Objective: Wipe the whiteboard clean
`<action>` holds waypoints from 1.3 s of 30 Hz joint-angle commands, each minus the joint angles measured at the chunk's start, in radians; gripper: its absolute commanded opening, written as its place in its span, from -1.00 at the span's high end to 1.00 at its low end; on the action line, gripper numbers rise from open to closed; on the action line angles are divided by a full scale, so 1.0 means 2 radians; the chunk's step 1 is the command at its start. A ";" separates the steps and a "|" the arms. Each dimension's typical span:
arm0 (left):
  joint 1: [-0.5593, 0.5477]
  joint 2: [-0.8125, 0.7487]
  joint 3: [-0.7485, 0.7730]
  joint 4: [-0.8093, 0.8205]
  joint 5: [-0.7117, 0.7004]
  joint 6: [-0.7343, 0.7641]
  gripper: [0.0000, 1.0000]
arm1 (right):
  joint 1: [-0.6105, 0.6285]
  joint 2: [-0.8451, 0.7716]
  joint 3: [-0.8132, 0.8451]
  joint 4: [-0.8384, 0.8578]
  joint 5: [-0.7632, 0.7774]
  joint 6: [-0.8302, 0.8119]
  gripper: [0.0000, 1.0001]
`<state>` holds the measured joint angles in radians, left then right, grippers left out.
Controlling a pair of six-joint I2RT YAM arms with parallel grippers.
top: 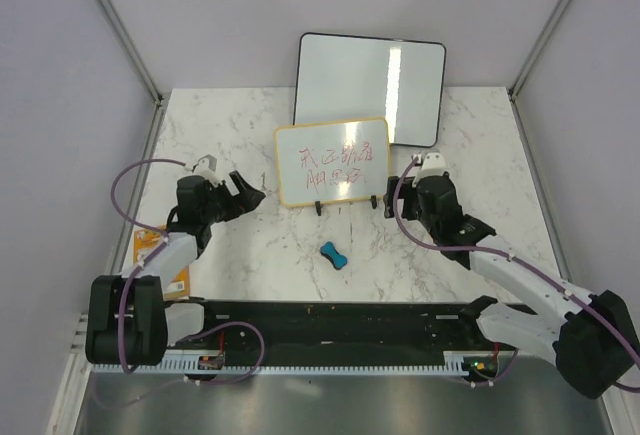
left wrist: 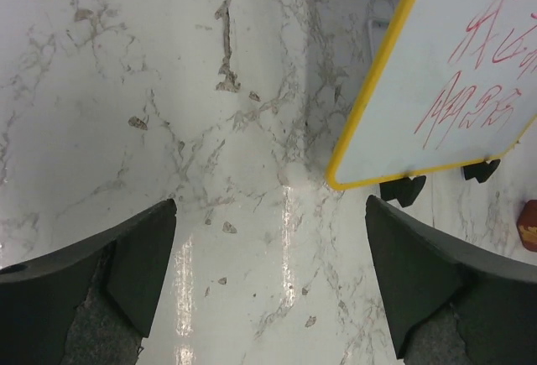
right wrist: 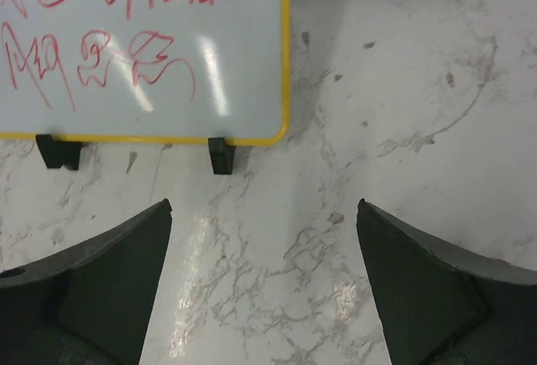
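The small whiteboard with a pale yellow frame stands on two black feet in the middle of the marble table, with red handwriting on it. It shows in the left wrist view and the right wrist view. A blue eraser lies on the table in front of it. My left gripper is open and empty, left of the board. My right gripper is open and empty, just right of the board's right foot. Both sets of fingers hang over bare marble.
A larger black-framed white board leans at the back behind the small one. An orange packet lies at the left table edge. A small red object shows at the right edge of the left wrist view. Purple walls enclose the table.
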<state>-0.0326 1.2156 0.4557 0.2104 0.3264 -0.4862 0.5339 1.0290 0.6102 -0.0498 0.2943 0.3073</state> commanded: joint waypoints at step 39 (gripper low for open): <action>0.013 0.063 -0.010 0.129 0.178 -0.036 -0.99 | 0.278 0.295 0.152 -0.051 -0.009 -0.001 -0.60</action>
<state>-0.0067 1.3289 0.4187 0.4252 0.6495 -0.5507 1.0786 1.6188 0.8627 -0.1406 0.2241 0.2966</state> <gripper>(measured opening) 0.994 0.807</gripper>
